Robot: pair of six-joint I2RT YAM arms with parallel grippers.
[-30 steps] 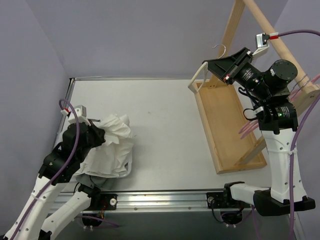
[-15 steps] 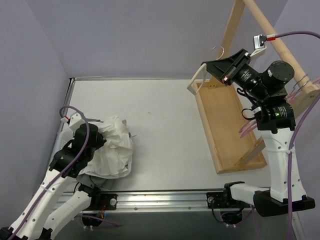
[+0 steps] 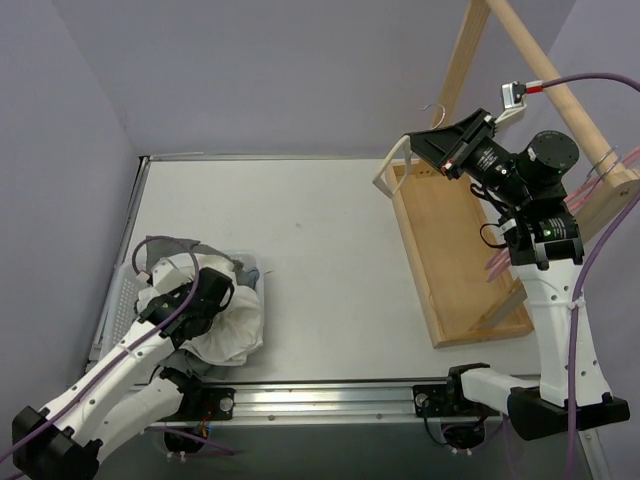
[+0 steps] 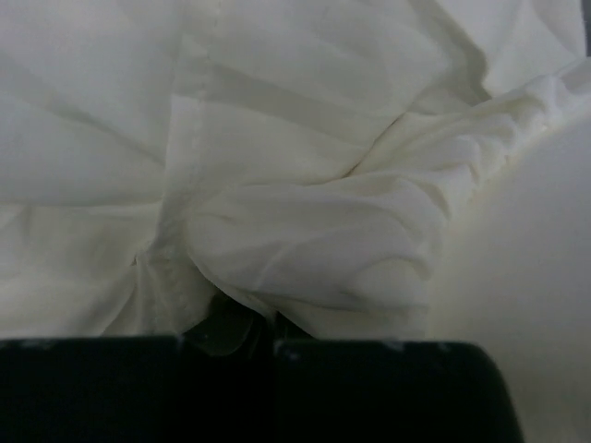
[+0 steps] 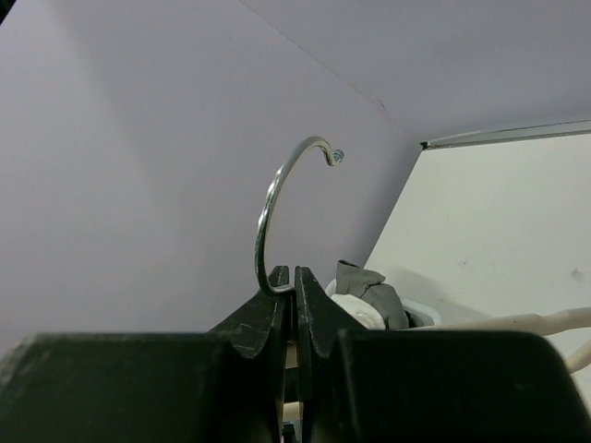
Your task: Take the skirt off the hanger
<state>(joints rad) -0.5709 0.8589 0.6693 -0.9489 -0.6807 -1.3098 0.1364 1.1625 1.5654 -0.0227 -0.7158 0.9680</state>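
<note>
The hanger [image 3: 390,168] is held bare at 2 o'clock in the top view, above the far end of the wooden rack [image 3: 450,245]. The right gripper [image 5: 294,280] is clenched on the stem of the wire hook [image 5: 275,198]. The skirt [image 3: 228,318] is found crumpled in a basket [image 3: 257,270] at 8 o'clock, well apart from the hanger. The left gripper [image 3: 215,292] is pressed into the folds; cloth is most likely grasped. Separation is judged complete. Only letting go of the skirt and setting the hanger down are judged outstanding.
</note>
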